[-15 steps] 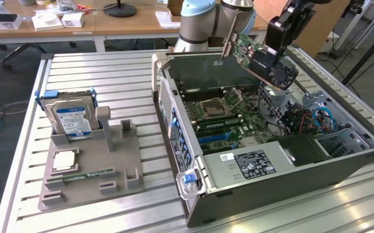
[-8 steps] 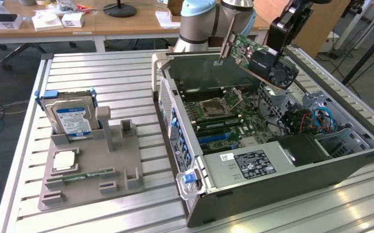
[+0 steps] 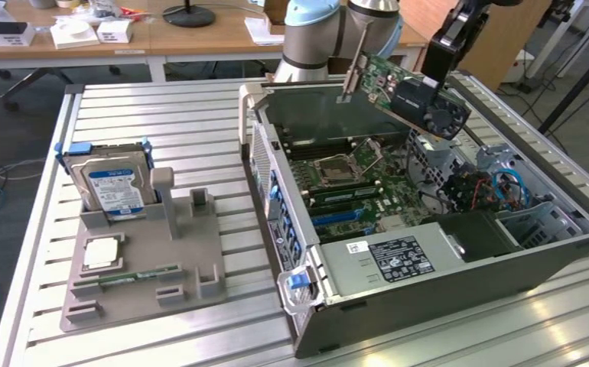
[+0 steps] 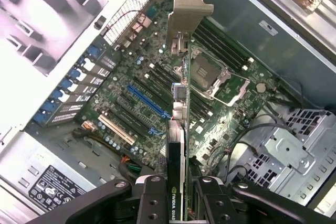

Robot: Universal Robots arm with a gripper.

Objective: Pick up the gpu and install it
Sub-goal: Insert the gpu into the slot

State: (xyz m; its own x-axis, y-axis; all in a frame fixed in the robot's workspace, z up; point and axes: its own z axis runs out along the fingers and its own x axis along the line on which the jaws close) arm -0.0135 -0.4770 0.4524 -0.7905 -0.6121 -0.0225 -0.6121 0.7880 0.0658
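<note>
Pincer [image 4: 181,195] clamps flat green gpu [image 3: 397,84], silver bracket [image 4: 187,11], above motherboard [image 4: 131,95].

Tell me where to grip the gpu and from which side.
Pinch the gpu at its fan end, opposite the bracket, coming in from above, as the gripper holds it now. The card is thin and flat, so the jaws close best on its two broad faces, and the bracket end stays free.
</note>
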